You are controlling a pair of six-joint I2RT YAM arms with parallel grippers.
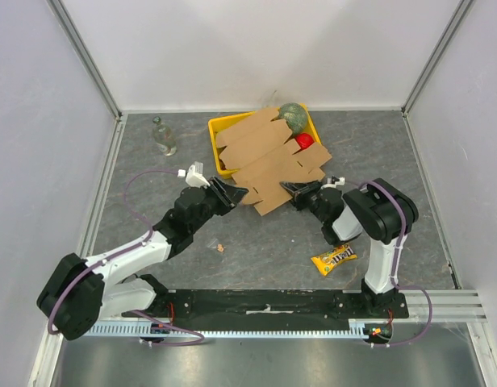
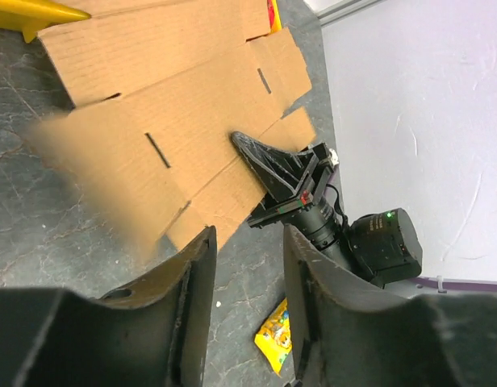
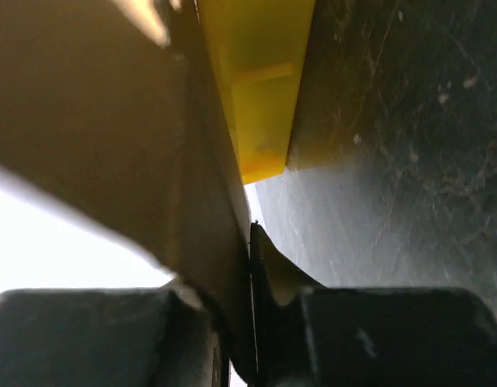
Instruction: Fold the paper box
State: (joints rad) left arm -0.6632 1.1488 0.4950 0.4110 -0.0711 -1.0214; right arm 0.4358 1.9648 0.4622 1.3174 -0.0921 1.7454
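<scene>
Paper box: you see a flat, plain brown sheet near the middle of the tabletop's far edge. Its far part lies on the yellow tray.
Right gripper: it pinches the sheet's near right edge. Your right wrist view shows the cardboard squeezed between the fingers.
Left gripper: its fingers are spread apart and hold nothing. It sits just beside the sheet's near left edge.
Candy packet: it is yellow and lies near the right arm's base. The writing is too small to read.
Top view only: you see a glass bottle towards the far left corner, and a green thing and a red thing in the tray.
</scene>
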